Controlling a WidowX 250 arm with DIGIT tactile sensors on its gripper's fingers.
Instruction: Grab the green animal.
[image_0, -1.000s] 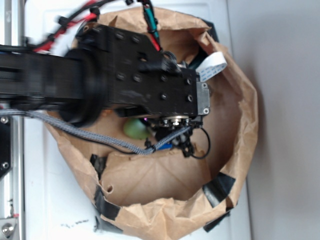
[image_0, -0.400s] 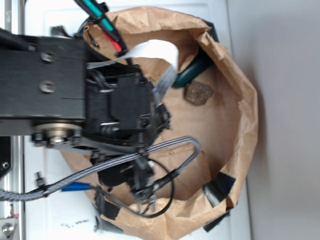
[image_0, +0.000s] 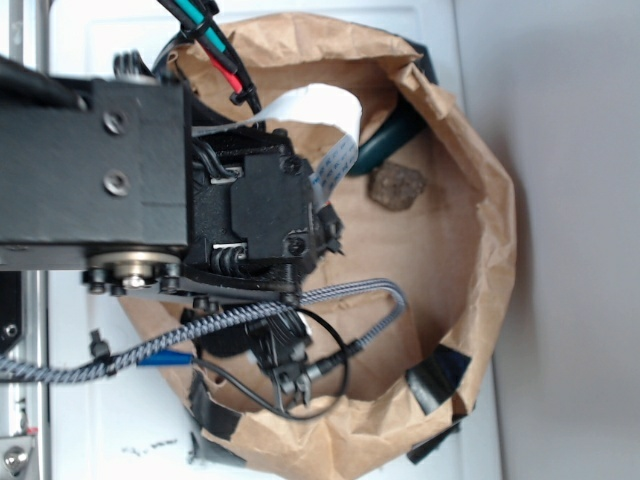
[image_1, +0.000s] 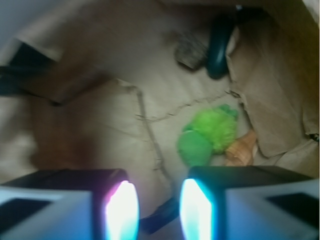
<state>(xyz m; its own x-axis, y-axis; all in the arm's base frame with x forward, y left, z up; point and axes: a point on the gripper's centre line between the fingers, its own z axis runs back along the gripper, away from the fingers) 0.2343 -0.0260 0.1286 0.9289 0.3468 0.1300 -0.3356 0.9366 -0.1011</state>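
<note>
In the wrist view the gripper (image_1: 159, 210) has its two fingers (image_1: 122, 210) apart, with an empty gap between the glowing inner pads; nothing is held between them. Both fingers are at the bottom edge of the view, above the brown paper floor.

The green animal (image_1: 207, 135) lies on this floor beyond the right finger, not touching it. Its fuzzy yellow-green body points away from the gripper and its smooth green head is nearer to it. An orange shell (image_1: 242, 149) lies just beside the animal on the right, touching or almost touching it. Farther away, near the top of the view, there is a dark green curved piece (image_1: 218, 46) and beside it a brownish rough lump (image_1: 191, 50).

In the exterior view the black arm (image_0: 150, 170) covers the left part of the paper bag (image_0: 490, 250), so the animal is hidden there. The curved piece (image_0: 385, 145) and the lump (image_0: 397, 187) show near the bag's wall.
</note>
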